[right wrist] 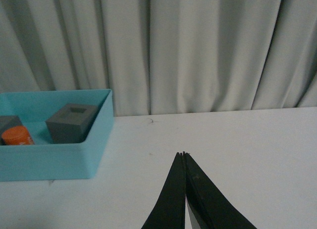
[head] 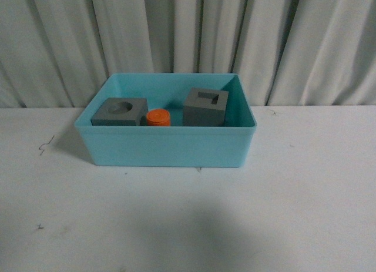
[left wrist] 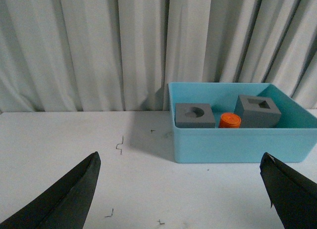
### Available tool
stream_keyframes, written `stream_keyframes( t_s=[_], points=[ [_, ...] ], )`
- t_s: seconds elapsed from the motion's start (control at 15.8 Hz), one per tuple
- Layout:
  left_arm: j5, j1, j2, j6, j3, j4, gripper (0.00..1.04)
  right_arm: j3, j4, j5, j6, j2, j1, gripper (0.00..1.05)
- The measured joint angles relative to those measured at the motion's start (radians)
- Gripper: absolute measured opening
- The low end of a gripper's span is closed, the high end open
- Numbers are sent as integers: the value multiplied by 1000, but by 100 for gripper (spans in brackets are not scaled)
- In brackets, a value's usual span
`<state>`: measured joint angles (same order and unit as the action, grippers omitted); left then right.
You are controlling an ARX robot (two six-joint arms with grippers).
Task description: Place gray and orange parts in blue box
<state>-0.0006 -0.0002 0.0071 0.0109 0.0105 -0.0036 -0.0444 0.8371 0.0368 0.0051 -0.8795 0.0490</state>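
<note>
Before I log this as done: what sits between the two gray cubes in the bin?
The orange cylinder sits between the round-hole gray cube and the rectangular-hole gray cube, all inside the blue box. Front and left wrist views both show it.

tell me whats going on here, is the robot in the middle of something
Nothing is being handled right now. Both gray cubes, the one with the round hole and the one with the rectangular hole, sit inside the blue box, with the orange cylinder between them. The left gripper is open and the right gripper is shut; both are empty, over the bare white table away from the box. The sorting looks done.
</note>
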Motion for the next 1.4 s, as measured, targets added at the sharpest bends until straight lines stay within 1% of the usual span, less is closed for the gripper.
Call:
stream_keyframes(
  t_s=[0.06, 0.13, 0.32, 0.7, 1.02, 1.27, 1.4],
  points=[
    [-1, 0, 0, 0, 0, 0, 98, 11, -53, -26, 0, 52, -47, 2],
    [0, 0, 0, 0, 0, 0, 98, 24, -95, -26, 1, 98, -56, 2],
    [0, 0, 0, 0, 0, 0, 98, 32, -235, -35, 0, 263, -49, 2],
    [0, 0, 0, 0, 0, 0, 98, 32, -450, -34, 0, 491, -49, 2],
    [0, 0, 0, 0, 0, 0, 98, 33, -594, -34, 0, 639, -49, 2],
    [0, 0, 0, 0, 0, 0, 98, 33, -664, -34, 0, 706, -49, 2],
    [-1, 0, 0, 0, 0, 0, 98, 32, -842, -36, 0, 867, -49, 2]
  ],
)
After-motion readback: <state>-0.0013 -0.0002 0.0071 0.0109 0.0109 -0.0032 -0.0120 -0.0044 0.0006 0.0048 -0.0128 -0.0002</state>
